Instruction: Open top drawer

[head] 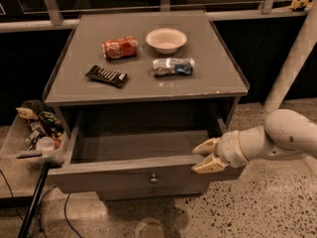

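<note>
Grey wooden top drawer [119,178] with a small round metal knob [154,178], pulled out at lower centre, grey interior exposed. Cream two-finger gripper [206,155] at the right end of the drawer's front rim, fingers parted, holding nothing. On the grey cabinet top [148,90]: red can [120,47], white bowl [166,39], dark snack bar [106,76], blue-silver packet [173,66].
</note>
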Controlling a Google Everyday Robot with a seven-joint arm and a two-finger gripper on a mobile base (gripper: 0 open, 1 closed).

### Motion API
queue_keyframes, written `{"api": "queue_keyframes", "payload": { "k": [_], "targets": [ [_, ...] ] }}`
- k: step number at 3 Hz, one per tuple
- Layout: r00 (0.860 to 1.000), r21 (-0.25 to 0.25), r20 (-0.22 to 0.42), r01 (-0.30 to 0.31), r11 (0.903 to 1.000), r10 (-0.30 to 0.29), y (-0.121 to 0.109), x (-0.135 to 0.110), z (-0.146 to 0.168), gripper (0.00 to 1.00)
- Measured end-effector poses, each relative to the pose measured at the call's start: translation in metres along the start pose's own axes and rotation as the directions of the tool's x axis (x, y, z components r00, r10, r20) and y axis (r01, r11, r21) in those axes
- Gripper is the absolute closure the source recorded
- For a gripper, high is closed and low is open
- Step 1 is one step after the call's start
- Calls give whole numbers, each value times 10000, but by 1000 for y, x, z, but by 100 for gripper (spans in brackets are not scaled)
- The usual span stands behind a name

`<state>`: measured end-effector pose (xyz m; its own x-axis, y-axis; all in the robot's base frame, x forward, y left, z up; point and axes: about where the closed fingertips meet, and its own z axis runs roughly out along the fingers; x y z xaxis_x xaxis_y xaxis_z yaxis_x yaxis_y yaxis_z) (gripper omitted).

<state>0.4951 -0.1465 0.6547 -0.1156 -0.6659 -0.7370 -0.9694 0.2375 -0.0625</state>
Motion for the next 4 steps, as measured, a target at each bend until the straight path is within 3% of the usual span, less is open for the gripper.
{"api": "queue_keyframes", "payload": {
  "k": [1, 4],
  "targets": [
    [9998, 104, -167, -125, 9999, 126, 16, 11, -7, 100],
    [9988, 254, -286, -395, 9989, 402, 41, 19, -15, 100]
  ]
}}
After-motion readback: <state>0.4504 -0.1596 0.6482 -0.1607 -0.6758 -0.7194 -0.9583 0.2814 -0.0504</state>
